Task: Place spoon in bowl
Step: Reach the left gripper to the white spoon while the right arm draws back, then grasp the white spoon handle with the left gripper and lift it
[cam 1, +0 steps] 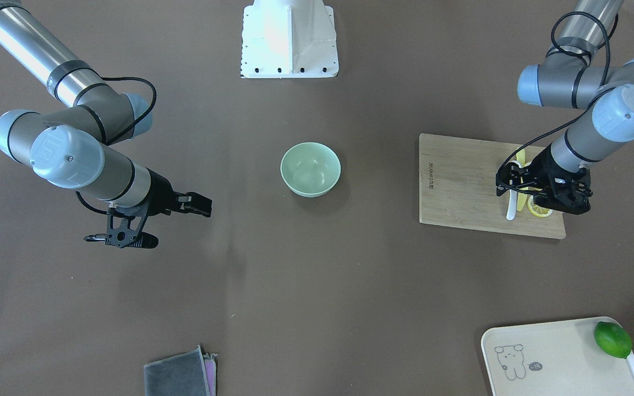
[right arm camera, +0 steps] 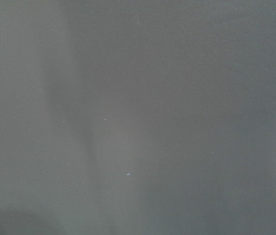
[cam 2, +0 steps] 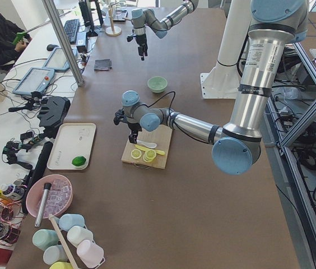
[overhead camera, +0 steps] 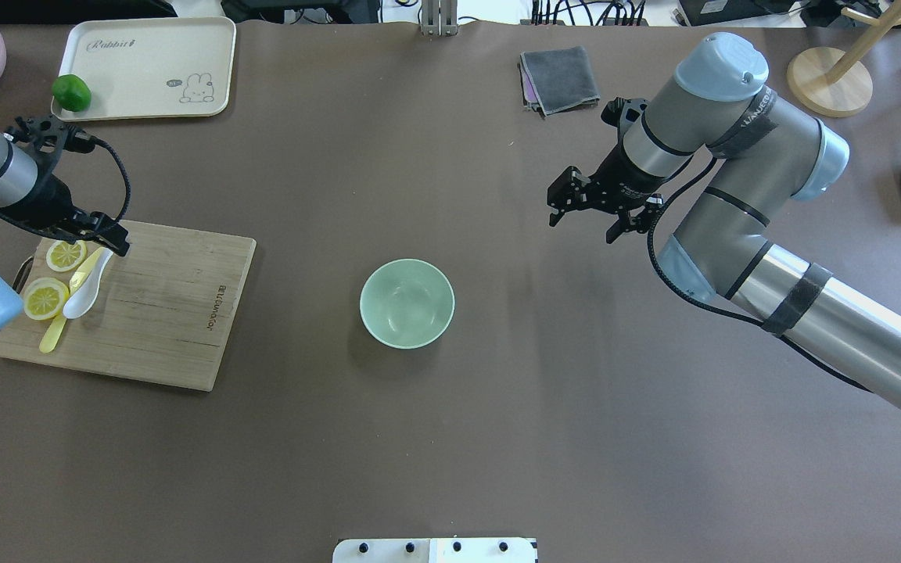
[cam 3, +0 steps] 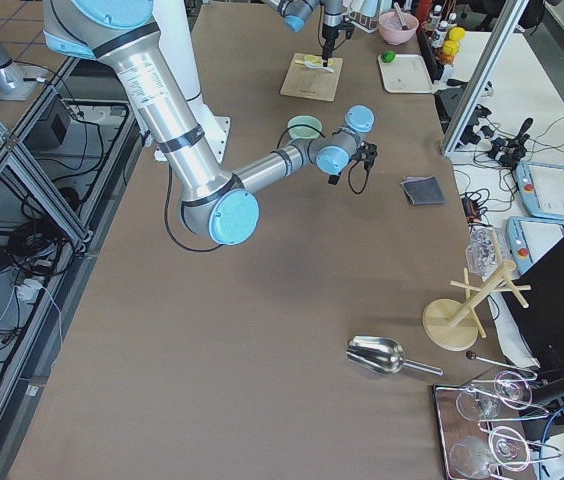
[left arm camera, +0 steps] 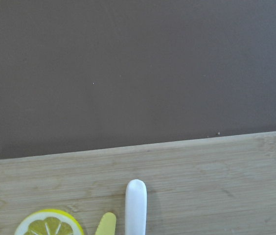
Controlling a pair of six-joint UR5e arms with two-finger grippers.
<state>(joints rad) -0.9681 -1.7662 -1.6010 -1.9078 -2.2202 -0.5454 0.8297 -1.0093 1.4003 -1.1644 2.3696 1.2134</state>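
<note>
The brown table point(cam 1: 317, 286) fills your front-facing view, and the mint bowl point(cam 1: 310, 169) stands near its middle. Off to that view's right you find a wooden cutting board point(cam 1: 460, 184). The white spoon point(cam 1: 510, 210) lies on it beside a yellow knife point(cam 1: 521, 158) and a lemon slice point(cam 1: 540, 211). The left gripper point(cam 1: 540, 193) hangs low over the spoon's handle, its fingers looking spread and gripping nothing; you cannot tell whether they touch the handle. The right gripper point(cam 1: 184, 224) hovers above bare table on the bowl's other side, jaws wide apart and empty. A cream tray point(cam 1: 559, 366) carrying a lime point(cam 1: 613, 339) and a grey cloth point(cam 1: 176, 375) sit at the near edge.

From overhead you see the spoon's scoop just beside a second lemon slice, well apart from the bowl.

In the left side view the near arm's gripper points down at the board.

Your left wrist camera catches the rounded handle end at the bottom edge, the knife tip and a slice beside it.

The right wrist camera shows only table
</note>
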